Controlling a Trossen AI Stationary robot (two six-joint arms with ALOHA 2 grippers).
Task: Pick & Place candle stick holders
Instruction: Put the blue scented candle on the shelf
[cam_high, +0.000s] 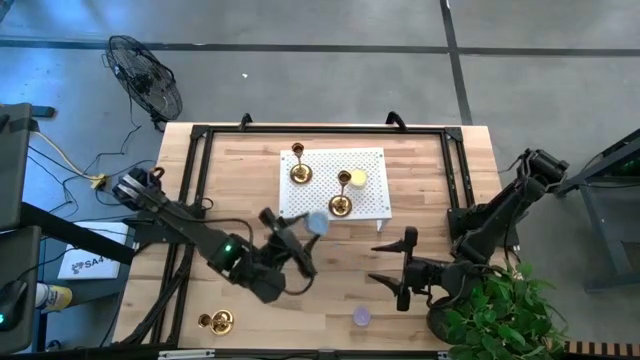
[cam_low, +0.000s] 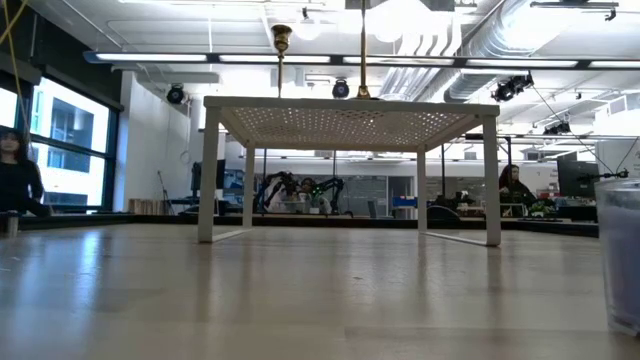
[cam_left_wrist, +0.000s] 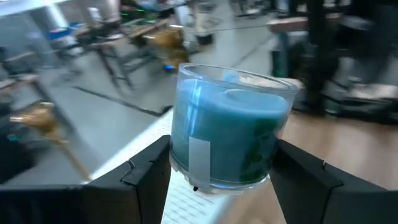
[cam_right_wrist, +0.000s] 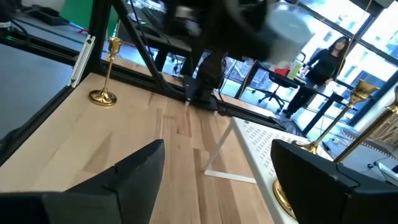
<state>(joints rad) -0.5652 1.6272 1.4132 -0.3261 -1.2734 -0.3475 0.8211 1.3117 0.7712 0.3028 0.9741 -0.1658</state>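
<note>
Two gold candle stick holders (cam_high: 298, 170) (cam_high: 342, 202) stand upright on their round bases on a white perforated stand (cam_high: 372, 205); their stems show in the low view (cam_low: 281, 55). A third holder (cam_high: 215, 321) stands on the table near the front left and also shows in the right wrist view (cam_right_wrist: 106, 68). My left gripper (cam_high: 305, 230) is shut on a blue candle in a glass jar (cam_left_wrist: 227, 124) by the stand's near edge. My right gripper (cam_high: 376, 262) is open and empty over the table's right half, right of the blue candle. My left gripper pinches the jar's lower side wall (cam_left_wrist: 180, 158) between its two fingers (cam_left_wrist: 146, 174), one on each side. The jar is lifted clear of the stand and sits slightly tilted, its open top away from the gripper.
A flat yellow disc (cam_high: 358, 178) lies on the white stand beside one holder. A purple candle (cam_high: 361, 317) sits near the table's front edge and shows at the low view's right edge (cam_low: 620, 250). A black frame (cam_high: 200, 150) borders the table. A plant (cam_high: 500, 310) stands at the front right.
</note>
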